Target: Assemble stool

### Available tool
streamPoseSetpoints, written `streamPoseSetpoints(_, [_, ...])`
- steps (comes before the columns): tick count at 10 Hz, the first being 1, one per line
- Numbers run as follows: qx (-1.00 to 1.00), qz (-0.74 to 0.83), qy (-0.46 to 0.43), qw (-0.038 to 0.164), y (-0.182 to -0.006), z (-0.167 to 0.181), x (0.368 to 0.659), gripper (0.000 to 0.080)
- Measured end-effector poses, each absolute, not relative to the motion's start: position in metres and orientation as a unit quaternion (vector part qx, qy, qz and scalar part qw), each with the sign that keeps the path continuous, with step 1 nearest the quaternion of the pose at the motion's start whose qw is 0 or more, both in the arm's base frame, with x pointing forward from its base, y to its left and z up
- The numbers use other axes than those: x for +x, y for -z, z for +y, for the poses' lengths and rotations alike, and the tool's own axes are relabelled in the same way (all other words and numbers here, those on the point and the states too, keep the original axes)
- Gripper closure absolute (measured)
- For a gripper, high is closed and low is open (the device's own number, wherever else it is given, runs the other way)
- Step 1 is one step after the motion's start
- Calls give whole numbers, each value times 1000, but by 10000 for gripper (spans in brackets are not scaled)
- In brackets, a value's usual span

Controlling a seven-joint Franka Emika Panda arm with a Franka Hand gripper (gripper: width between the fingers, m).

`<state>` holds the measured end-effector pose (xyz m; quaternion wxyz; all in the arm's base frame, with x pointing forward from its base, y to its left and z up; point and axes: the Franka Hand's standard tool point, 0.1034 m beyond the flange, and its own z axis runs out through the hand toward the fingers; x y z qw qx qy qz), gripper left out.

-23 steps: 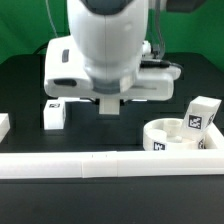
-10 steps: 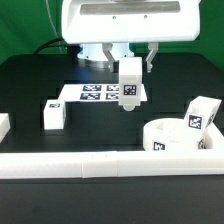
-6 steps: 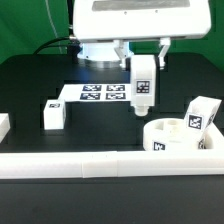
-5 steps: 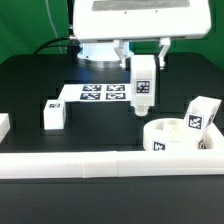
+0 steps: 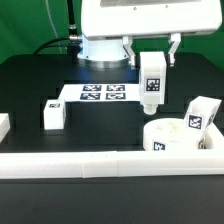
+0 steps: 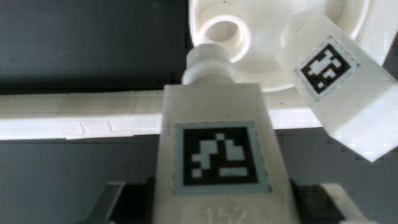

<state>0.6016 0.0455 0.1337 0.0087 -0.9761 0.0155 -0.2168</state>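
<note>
My gripper [image 5: 152, 62] is shut on a white blocky stool leg [image 5: 152, 86] with a black-and-white tag, holding it upright in the air just above and beside the round seat [image 5: 172, 140] at the exterior view's right. In the wrist view the held leg [image 6: 217, 130] fills the middle, its pin end pointing at the seat [image 6: 249, 30]. A second leg [image 5: 203, 116] leans tilted in the seat; it also shows in the wrist view [image 6: 349, 85]. A third leg [image 5: 53, 115] lies on the table at the exterior view's left.
The marker board [image 5: 100, 94] lies flat on the black table behind the held leg. A long white border rail [image 5: 100, 165] runs along the front; it also crosses the wrist view [image 6: 80, 108]. A small white block [image 5: 4, 126] sits at the exterior view's left edge.
The gripper has risen with the leg in it and carried it toward the exterior view's right, from in front of the marker board to near the seat.
</note>
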Motion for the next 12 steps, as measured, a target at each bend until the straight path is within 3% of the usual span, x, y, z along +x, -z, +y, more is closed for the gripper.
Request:
streamPoseSetpoints(3, [-966, 7, 259, 4, -120, 53, 602, 462])
streamPoseSetpoints(12, [-969, -7, 247, 1, -101, 57, 600, 462])
